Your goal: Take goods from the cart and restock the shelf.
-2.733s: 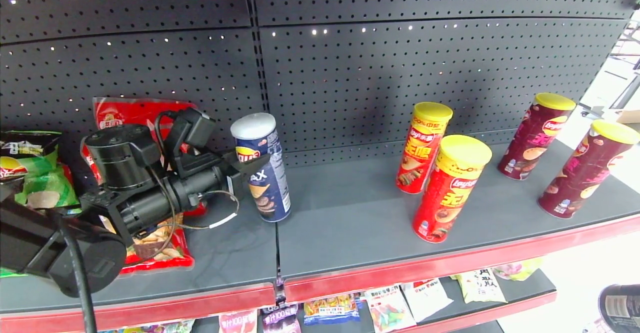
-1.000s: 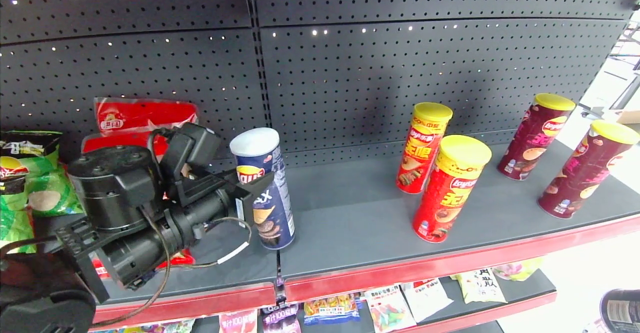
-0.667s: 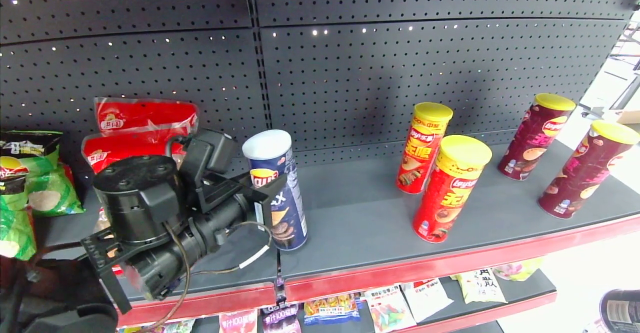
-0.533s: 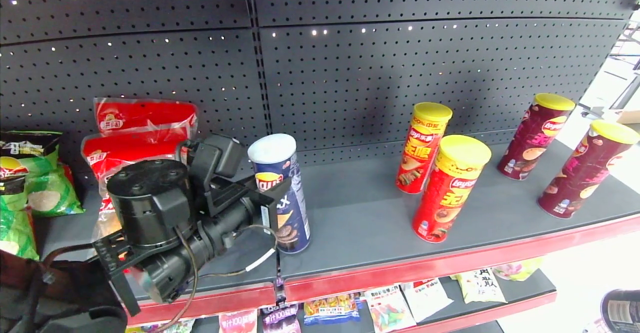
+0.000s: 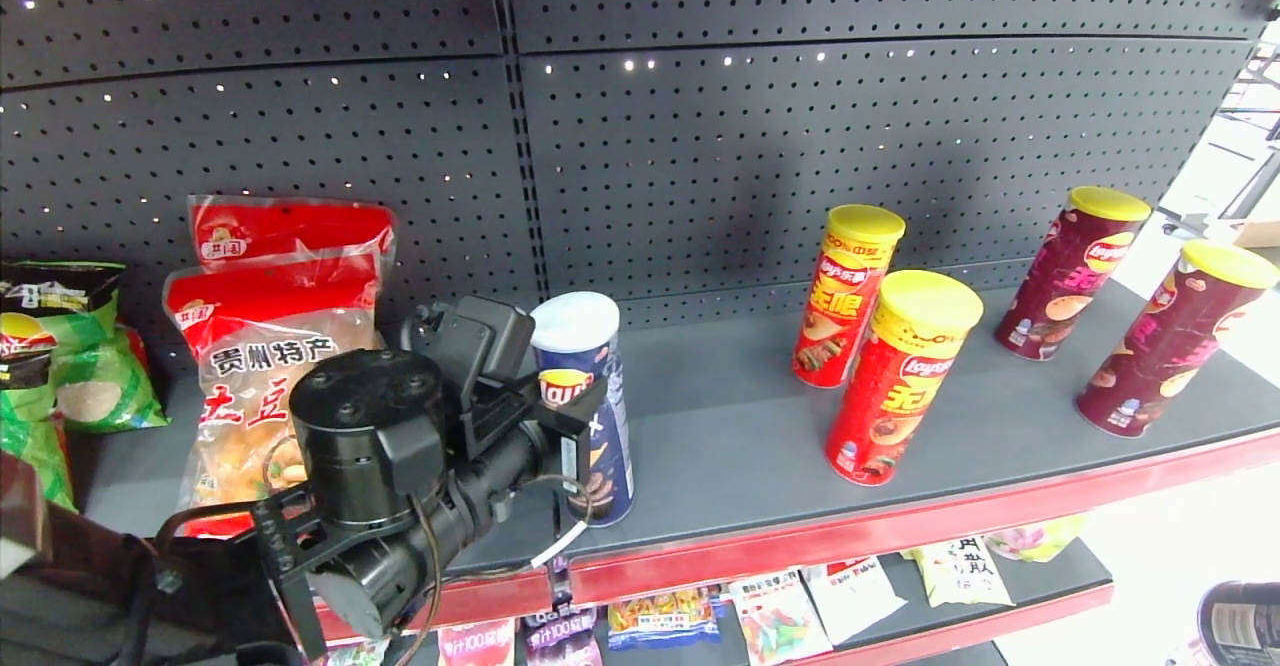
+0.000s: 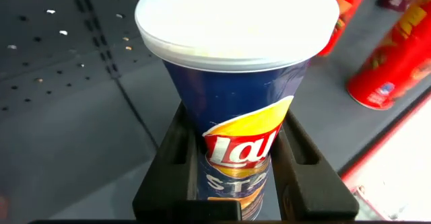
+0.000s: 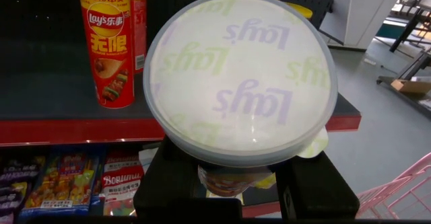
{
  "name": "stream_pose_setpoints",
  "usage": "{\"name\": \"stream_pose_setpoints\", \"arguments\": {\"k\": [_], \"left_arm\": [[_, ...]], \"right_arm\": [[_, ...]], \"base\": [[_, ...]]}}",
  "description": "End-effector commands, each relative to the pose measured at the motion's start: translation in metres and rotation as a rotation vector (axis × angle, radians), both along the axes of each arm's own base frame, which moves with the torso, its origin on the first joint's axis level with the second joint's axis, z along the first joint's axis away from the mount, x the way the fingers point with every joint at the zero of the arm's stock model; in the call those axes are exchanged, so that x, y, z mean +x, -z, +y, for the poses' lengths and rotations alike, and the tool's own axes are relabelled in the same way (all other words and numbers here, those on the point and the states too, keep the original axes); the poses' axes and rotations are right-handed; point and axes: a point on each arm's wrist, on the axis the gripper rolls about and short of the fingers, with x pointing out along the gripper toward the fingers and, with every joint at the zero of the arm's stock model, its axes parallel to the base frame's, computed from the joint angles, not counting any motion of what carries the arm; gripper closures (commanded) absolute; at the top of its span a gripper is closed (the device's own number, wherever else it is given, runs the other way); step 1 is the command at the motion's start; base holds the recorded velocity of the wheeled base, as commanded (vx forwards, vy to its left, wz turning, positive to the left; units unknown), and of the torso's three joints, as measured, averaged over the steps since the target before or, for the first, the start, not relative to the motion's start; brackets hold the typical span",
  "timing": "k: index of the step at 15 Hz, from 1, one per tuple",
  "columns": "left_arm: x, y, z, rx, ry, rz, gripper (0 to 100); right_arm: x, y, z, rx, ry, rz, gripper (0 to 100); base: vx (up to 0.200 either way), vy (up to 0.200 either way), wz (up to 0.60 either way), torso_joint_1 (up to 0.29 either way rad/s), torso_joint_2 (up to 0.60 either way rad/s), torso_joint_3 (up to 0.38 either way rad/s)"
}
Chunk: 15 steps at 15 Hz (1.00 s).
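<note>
A blue chip can with a white lid (image 5: 585, 396) stands upright near the front of the grey shelf (image 5: 730, 446), just right of the panel seam. My left gripper (image 5: 572, 424) is shut on its side from the left. The left wrist view shows the same blue can (image 6: 236, 116) clamped between the black fingers (image 6: 176, 158) of the left gripper (image 6: 236, 180). My right gripper (image 7: 242, 180) is shut on another chip can with a pale printed lid (image 7: 241, 83), held in front of the shelf's red edge (image 7: 74, 130).
Two red cans (image 5: 845, 291) (image 5: 900, 376) and two maroon cans (image 5: 1070, 271) (image 5: 1170, 336) stand to the right on the shelf. Red snack bags (image 5: 265, 346) and green bags (image 5: 50, 366) sit at the left. Snack packets (image 5: 780, 611) fill the lower shelf. A pink cart frame (image 7: 404, 197) is nearby.
My left arm has carried the blue can to the right and toward the shelf's front edge. The red bags behind the arm have come into view.
</note>
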Motion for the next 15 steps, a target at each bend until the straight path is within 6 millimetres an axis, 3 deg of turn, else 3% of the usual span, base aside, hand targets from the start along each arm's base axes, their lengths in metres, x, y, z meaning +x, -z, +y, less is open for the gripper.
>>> {"name": "stream_pose_setpoints", "arguments": {"k": [1,15], "left_arm": [[-0.0013,0.0028,-0.0043,0.006,0.006,0.006,100],[-0.0108,0.0025,-0.0117,0.017,-0.010,0.004,100]], "right_arm": [[-0.0001,0.0003,0.0000,0.000,0.001,-0.001,100],[0.0004,0.0015,0.0000,0.000,0.001,0.003,100]], "base": [[0.000,0.000,0.00,0.000,0.00,0.000],[0.000,0.000,0.00,0.000,0.00,0.000]]}}
